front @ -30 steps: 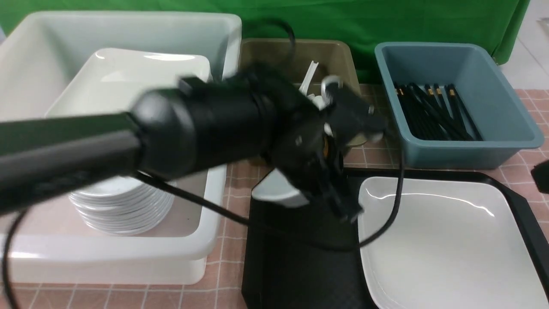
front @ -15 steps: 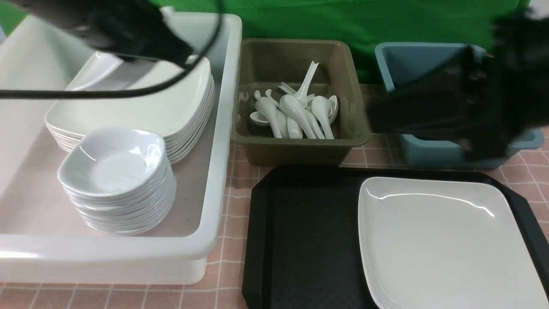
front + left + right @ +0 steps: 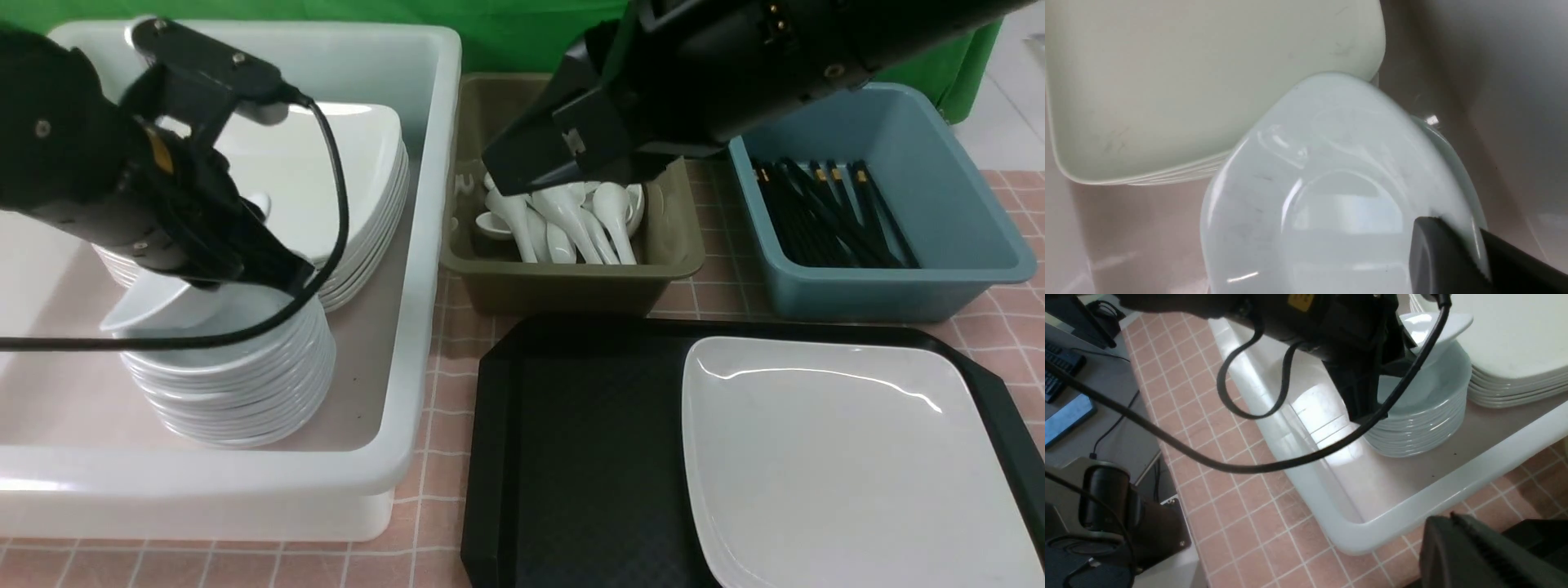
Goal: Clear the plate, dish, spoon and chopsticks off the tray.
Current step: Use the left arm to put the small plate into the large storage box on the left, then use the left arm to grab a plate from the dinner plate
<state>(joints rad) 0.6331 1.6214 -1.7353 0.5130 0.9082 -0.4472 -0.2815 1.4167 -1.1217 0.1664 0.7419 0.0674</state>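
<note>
Left pincer [image 3: 1431,234] clenched on the rim of a small pale glossy bowl-like dish [image 3: 1331,196], one dark finger over the inner edge, the other hidden beneath. Dish tilted, hanging just above a stack of matching small white dishes [image 3: 237,384] inside a big white plastic tub [image 3: 429,245] on the left of the pink tiled bench [image 3: 453,392]; whether touching the top of the stack or just clear of it, hard to tell. Behind that stack, in the same tub, a pile of large white rounded-square plates [image 3: 367,171]. Right pincer [image 3: 1443,535] pressed closed, nothing seen between the fingers, the arm reaching across above an olive plastic bin [image 3: 571,282] full of white glossy soup spoons [image 3: 571,224]. Beside it on the right, a blue plastic bin [image 3: 898,286] with long thin black gold-banded chopsticks [image 3: 824,220] lying inside. Nearest the camera, a large black rectangular plastic tray [image 3: 571,457] with raised rim and diamond texture; on its right half, flat, a large glossy white rounded-square plate [image 3: 841,465].
</note>
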